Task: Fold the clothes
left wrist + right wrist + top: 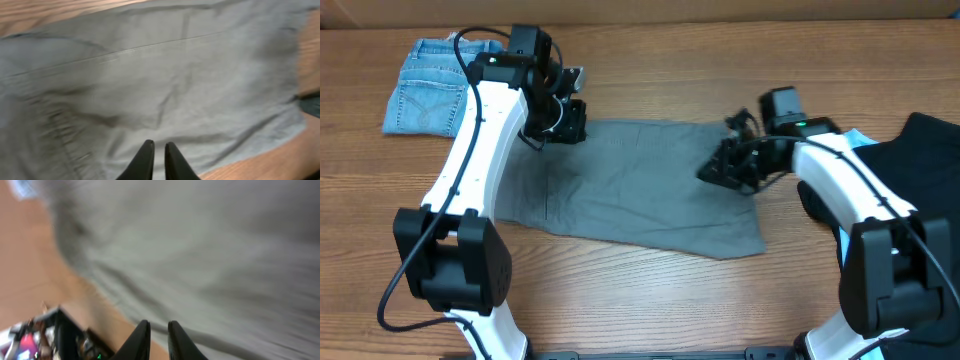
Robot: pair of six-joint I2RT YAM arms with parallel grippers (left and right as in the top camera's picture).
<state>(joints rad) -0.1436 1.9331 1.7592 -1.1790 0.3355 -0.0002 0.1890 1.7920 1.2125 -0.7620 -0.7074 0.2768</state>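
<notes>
Grey-green shorts [640, 185] lie flat on the bench [650, 300], spread for folding. Left hand [155, 150] hovers over them, fingers nearly together, gripping nothing; right hand [159, 330] likewise, narrowly parted, cloth just ahead

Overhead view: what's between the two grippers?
Only the flat grey-green shorts span the stretch from left gripper to right gripper; nothing else lies on them there. The overhead view shows it.

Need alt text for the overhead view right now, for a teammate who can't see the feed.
Grey-green shorts lie spread flat on a wooden table, the left gripper at their upper left edge and the right gripper over their right side. Folded blue denim sits far left; a black garment lies at right.
</notes>
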